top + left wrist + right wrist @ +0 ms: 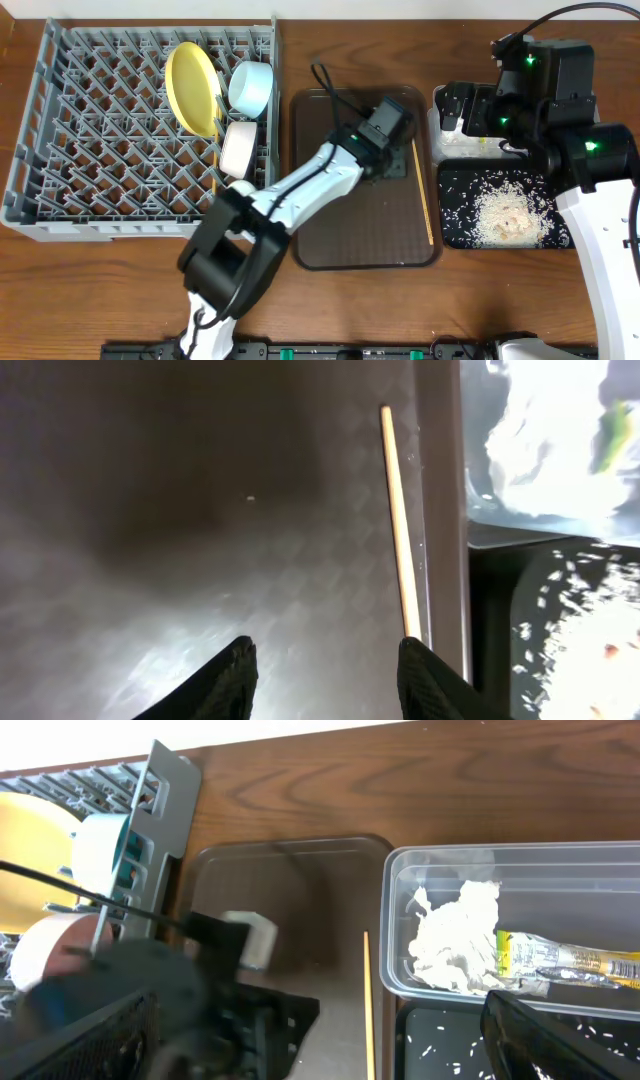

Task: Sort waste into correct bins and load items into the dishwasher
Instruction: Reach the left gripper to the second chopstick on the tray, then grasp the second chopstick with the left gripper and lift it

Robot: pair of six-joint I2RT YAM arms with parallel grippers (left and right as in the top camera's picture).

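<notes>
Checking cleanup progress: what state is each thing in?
yellow plate: upright in dish rack
light blue bowl: on edge in rack
white bowl: on edge in rack
chopstick: lying on brown tray
clear container: holds tissue, wrapper
black tray: holds rice
left gripper: open, empty
right gripper: open, empty

Clear container (pixel 436 120) partly hidden under right arm (pixel 565 110); chopstick (pixel 367 1010) cut by bottom edge.

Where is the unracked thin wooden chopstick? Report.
Overhead, the chopstick lies along the dark brown serving tray's right edge, beside the shallow black rectangular tray.
</notes>
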